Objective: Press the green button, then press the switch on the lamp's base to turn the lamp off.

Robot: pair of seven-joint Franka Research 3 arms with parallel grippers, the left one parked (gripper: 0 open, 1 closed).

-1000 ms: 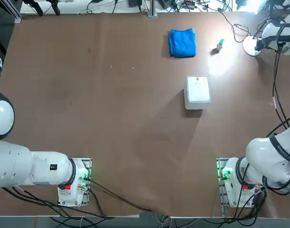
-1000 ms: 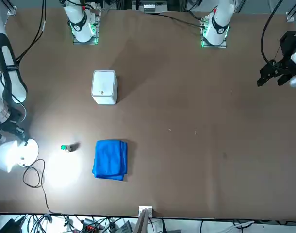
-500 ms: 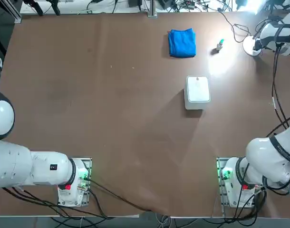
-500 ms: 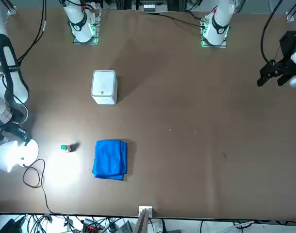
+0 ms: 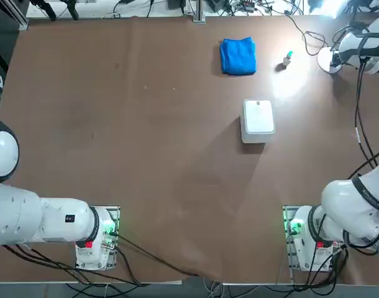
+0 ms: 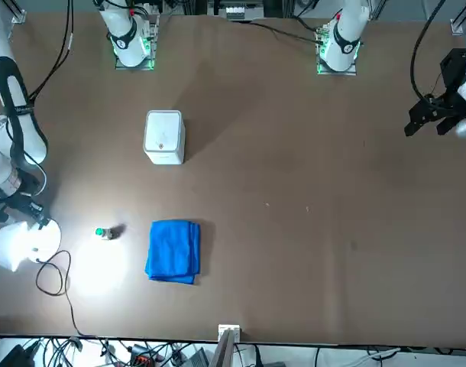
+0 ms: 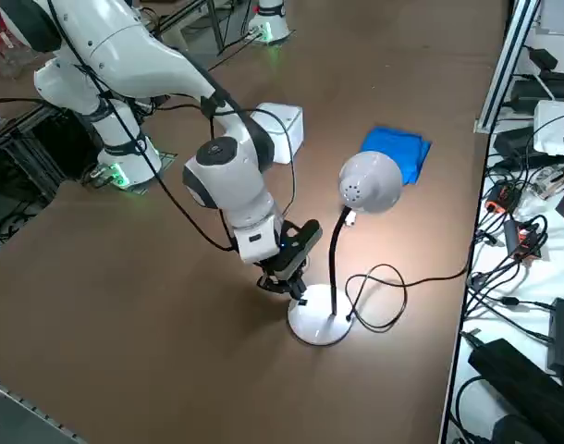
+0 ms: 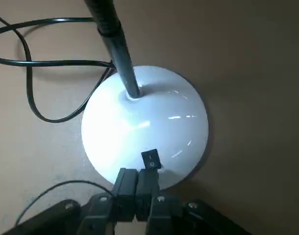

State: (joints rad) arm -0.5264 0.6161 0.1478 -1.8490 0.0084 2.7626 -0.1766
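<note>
The blue cloth (image 5: 238, 57) and the white lidded box (image 5: 259, 118) lie well apart from my right gripper (image 8: 137, 172). The green button (image 5: 287, 59) stands between the cloth and the lamp's base (image 8: 139, 117). The black neck (image 8: 122, 58) rises from that base just beyond the switch (image 8: 151, 159), and the black cord (image 8: 29, 63) loops beside it. My fingers are together, tips at the switch; I can't tell if they touch it. Since a moment ago, my right forearm (image 6: 23, 122) has shifted slightly inward over the table; cloth, box and button haven't moved.

The brown table (image 5: 158, 174) bears the lamp (image 7: 370, 183), blue cloth (image 5: 238, 57), white box (image 5: 259, 118) and green button (image 6: 103, 232).
</note>
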